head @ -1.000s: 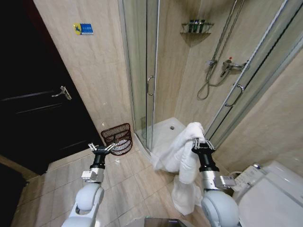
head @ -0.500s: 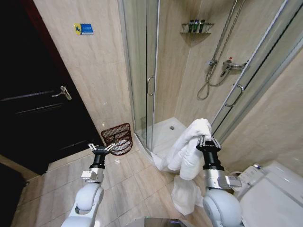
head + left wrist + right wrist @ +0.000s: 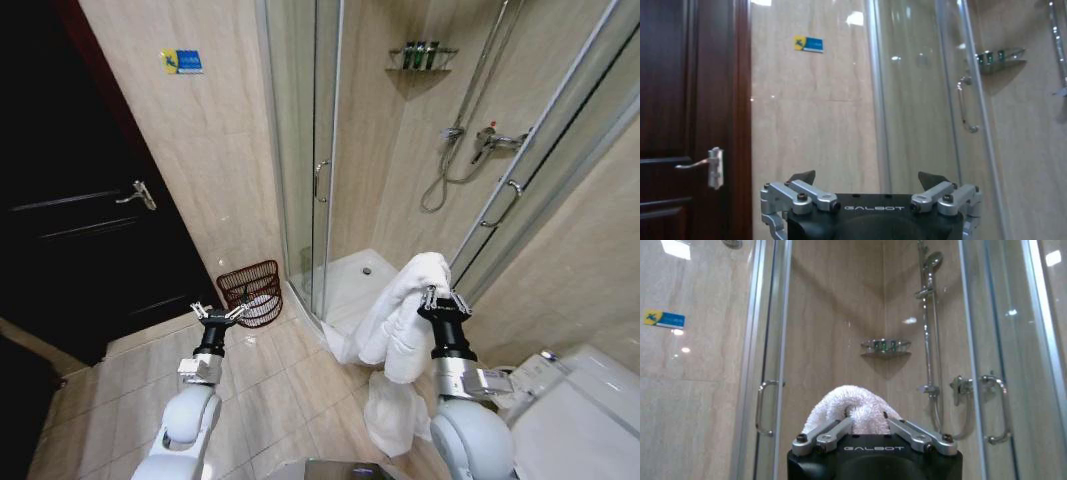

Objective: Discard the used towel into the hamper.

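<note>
Bathroom: towel in right gripper

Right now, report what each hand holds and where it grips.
Right hand is shut on the towel, pinching a fold at its top; the rest hangs down. Left hand is open, holding nothing.

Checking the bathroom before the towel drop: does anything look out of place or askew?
Mostly tidy. The hamper stands upright against the wall by the shower door. The white towel hangs from the right gripper; the left gripper is open.
</note>
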